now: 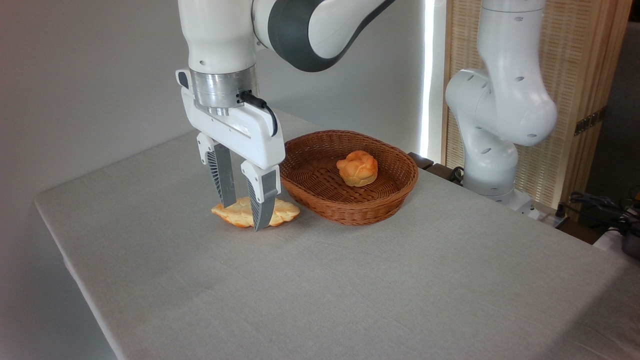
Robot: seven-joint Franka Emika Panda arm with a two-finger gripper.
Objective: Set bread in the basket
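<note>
One loaf, the bread (239,212), flat on the grey tablecloth, just left of the basket (395,192) and close to its near-left rim, though not clearly touching it. Pale golden on top, orange-brown along lumpy lobed edges, long axis running left to right. Not yet in the basket.

Beneath the gripper (244,215), pointing straight down from above. Two ribbed grey fingers (223,177) spread apart, the front tip well above the cloth. Gap between the fingers about as wide as the loaf across its short side; hard to tell whether the pads touch the crust or not. Loaf resting on the table, not lifted.

Right of the loaf, the shallow oval of reddish-brown wicker, much wider than the bread. Inside it, toward the far right of the floor, a small round knotted bun (357,168), orange-brown, sitting upright and apart from the wall.

Under everything, the table (350,290) draped in light grey cloth, a few faint creases across the near part. Behind the basket at right, the white base and lower joints of the arm (500,110), rising and bending over to the left above the gripper. Farther back, a wooden slatted screen (575,75) and some dark cables at the far right edge.
</note>
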